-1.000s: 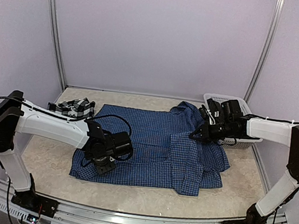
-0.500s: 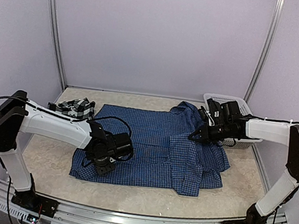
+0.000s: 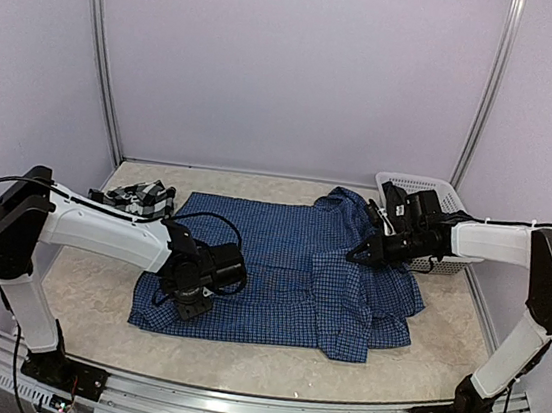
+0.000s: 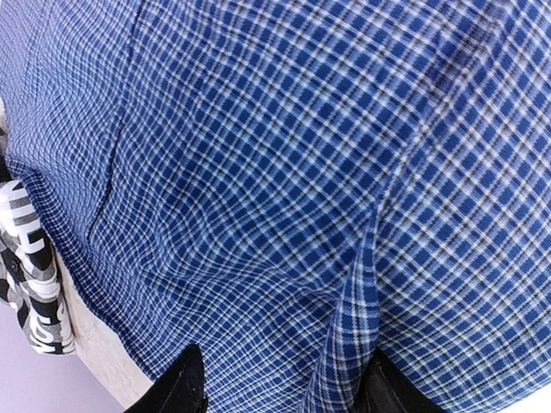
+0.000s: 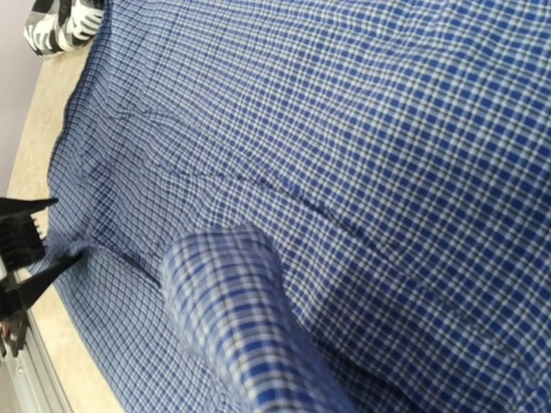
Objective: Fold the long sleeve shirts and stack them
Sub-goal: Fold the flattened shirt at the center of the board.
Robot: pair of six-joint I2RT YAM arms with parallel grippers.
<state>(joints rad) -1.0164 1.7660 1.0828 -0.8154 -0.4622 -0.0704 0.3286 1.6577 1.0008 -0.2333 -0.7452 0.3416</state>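
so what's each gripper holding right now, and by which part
Right gripper pinches a lifted fold of the blue checked cloth shirt, on that arm's side. Left gripper is open on the cloth, holding nothing.

We see soft, even light from above in the overhead view: no glare, only faint shadows on the blue shirt [image 3: 298, 270] beneath the left claw [image 3: 183, 304] and the right claw [image 3: 357, 256]. From the left wrist, the check ahead of the claw is sharp, and its fingertips are dark and slightly soft at the bottom edge. From the right wrist, the fold nearest the claw is blurred; cloth farther ahead is crisp.
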